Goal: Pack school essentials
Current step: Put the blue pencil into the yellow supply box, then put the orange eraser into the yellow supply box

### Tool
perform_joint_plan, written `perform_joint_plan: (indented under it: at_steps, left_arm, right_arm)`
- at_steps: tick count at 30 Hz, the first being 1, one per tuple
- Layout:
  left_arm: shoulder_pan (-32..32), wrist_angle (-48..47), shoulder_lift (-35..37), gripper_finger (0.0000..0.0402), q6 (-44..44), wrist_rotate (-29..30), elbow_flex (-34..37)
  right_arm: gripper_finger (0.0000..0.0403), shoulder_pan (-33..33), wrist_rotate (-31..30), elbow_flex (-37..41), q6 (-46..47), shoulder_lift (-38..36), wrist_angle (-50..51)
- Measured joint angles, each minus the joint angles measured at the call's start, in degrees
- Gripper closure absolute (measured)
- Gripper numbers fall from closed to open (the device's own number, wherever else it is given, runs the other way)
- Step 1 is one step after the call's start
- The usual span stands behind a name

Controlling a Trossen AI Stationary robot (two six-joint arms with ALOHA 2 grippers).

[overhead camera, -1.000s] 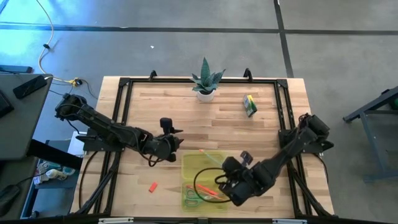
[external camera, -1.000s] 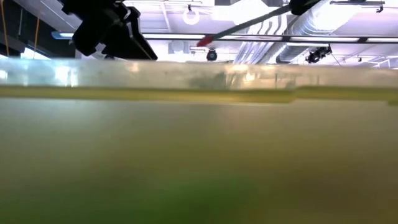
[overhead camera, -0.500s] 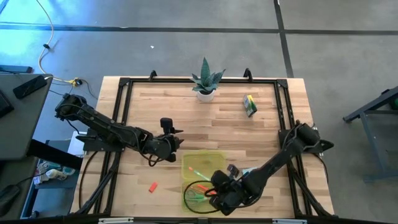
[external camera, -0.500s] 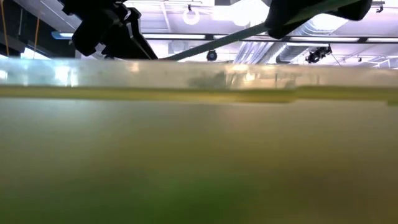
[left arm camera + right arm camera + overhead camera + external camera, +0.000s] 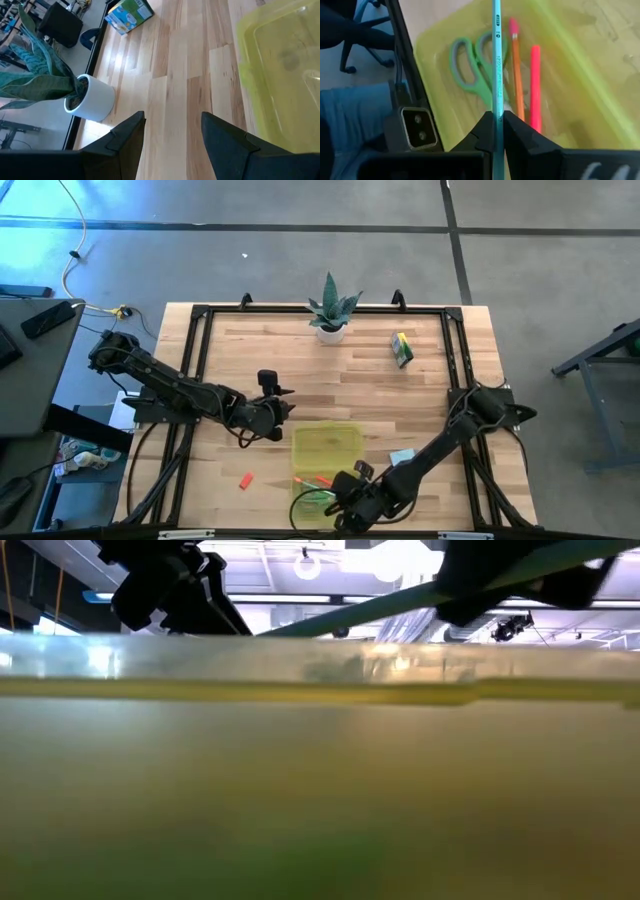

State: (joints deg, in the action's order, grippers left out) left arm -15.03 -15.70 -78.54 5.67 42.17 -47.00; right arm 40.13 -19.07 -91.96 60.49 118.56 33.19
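Note:
My right gripper (image 5: 496, 131) is shut on a pale green pencil (image 5: 496, 60) above the near end of the translucent yellow-green case (image 5: 325, 452). Lying in the case are green-handled scissors (image 5: 474, 62), an orange pencil (image 5: 516, 75) and a red marker (image 5: 535, 85). My left gripper (image 5: 172, 135) is open and hovers left of the case's far end, touching nothing. The tiny red eraser (image 5: 245, 480) lies on the table left of the case, the light-blue notepad (image 5: 402, 456) right of it. The crayon box (image 5: 401, 348) lies far right. My right gripper pinches the pale green pencil's shaft (image 5: 496, 107) between its two fingers. The pencil runs on forward past the fingertips. It is lifted clear above the scissors and the orange pencil in the case. In the low view the pencil (image 5: 340, 618) slants gently down away from the gripper.
A small potted spiky plant (image 5: 330, 310) stands at the far edge's middle. Black frame rails (image 5: 195, 360) run along the table's left, right and far sides. The case's wall (image 5: 320, 780) fills most of the low view.
My right gripper has carried the pencil toward the table's near edge and a little left, from beside the case's right side to over its near end. In the low view the gripper has come closer. The left arm has kept still.

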Motion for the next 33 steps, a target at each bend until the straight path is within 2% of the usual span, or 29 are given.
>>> perform_joint_plan:
  at_steps: [16,19,27,33]
  left_arm:
    - [-0.02,-0.11,0.02,0.0218,0.49,-0.09,-0.01]
    - [-0.02,-0.11,0.0,0.0218,0.5,-0.09,0.0]
    - [-0.02,-0.35,0.01,0.0218,0.5,-0.09,-0.02]
    - [-0.02,-2.72,0.0,0.0218,-1.43,-0.23,-0.02]
  right_arm:
    - [0.0388,1.14,-2.04,0.02,5.71,1.88,0.22]
    - [0.0373,1.14,-3.51,0.02,6.58,1.88,0.04]
    - [0.03,1.14,-4.02,0.02,6.58,1.88,0.42]
    - [0.0287,1.12,-4.02,0.02,6.5,1.77,1.23]
